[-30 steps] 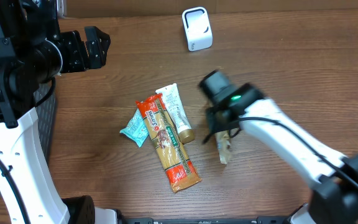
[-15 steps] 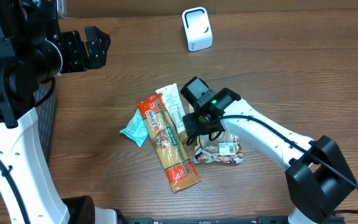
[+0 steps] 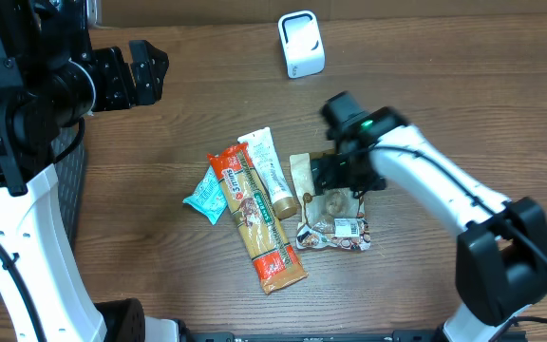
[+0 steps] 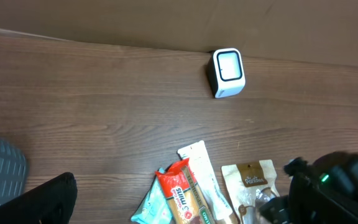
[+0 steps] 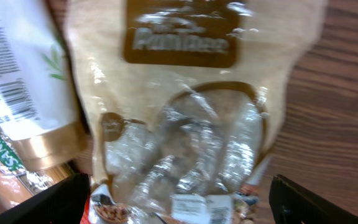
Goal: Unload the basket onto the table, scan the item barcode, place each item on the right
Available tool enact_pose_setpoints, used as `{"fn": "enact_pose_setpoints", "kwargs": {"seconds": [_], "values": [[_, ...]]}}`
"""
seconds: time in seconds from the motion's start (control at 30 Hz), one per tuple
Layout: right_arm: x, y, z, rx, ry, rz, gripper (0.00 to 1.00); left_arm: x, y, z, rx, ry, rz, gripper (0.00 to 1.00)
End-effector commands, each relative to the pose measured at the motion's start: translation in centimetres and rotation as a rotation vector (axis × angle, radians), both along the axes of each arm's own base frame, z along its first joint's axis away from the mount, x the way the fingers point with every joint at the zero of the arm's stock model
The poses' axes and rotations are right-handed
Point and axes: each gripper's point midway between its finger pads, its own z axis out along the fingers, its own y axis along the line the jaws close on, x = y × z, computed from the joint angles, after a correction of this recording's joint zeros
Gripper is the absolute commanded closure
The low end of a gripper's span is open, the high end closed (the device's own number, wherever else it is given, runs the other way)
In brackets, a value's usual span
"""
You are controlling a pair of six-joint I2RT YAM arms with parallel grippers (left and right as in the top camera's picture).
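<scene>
Four items are laid out on the bench [image 3: 463, 85], the tan pouch [image 3: 304, 185] flat beside a tube [image 3: 272, 171], well apart from the scanner [image 3: 301, 44]. Both arms' jaws are spread wide, nothing held. If the right jaws are closed off-centre, the tube may be snagged, or the crinkly pouch dropped with its label hidden.

Brown wood-grain table [image 3: 463, 95]. White scanner [image 3: 301, 44] stands alone near the far edge, well apart from the rest. Four items lie flat in a cluster mid-table. Seen from overhead, left to right: teal packet [image 3: 205, 196], long orange packet [image 3: 254, 223], white tube [image 3: 270, 171] with a gold cap, tan pouch [image 3: 323, 217] with a clear window. Teal packet touches the orange one, the tube lies along the orange packet's side, and the pouch sits against the tube's cap end. White label at the pouch's near end.
</scene>
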Motion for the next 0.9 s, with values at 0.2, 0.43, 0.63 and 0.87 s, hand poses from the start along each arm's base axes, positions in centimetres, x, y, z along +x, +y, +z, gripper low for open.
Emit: {"fn": "enact_pose_setpoints", "kwargs": {"seconds": [0.2,0.43,0.63,0.87], "values": [[-2.1,4.7,3.4,0.393,0.099,0.197,0.07,0.1,0.5,0.3,0.007,-0.011,0.012,0.00],[-5.9,8.5,2.7,0.345,0.150,0.275,0.07,0.1,0.5,0.3,0.007,-0.011,0.012,0.00],[-7.5,10.1,1.3,0.314,0.149,0.298,0.07,0.1,0.5,0.3,0.007,-0.010,0.012,0.01],[-8.5,9.9,-1.6,0.299,0.168,0.235,0.07,0.1,0.5,0.3,0.007,-0.010,0.012,0.00]]}}
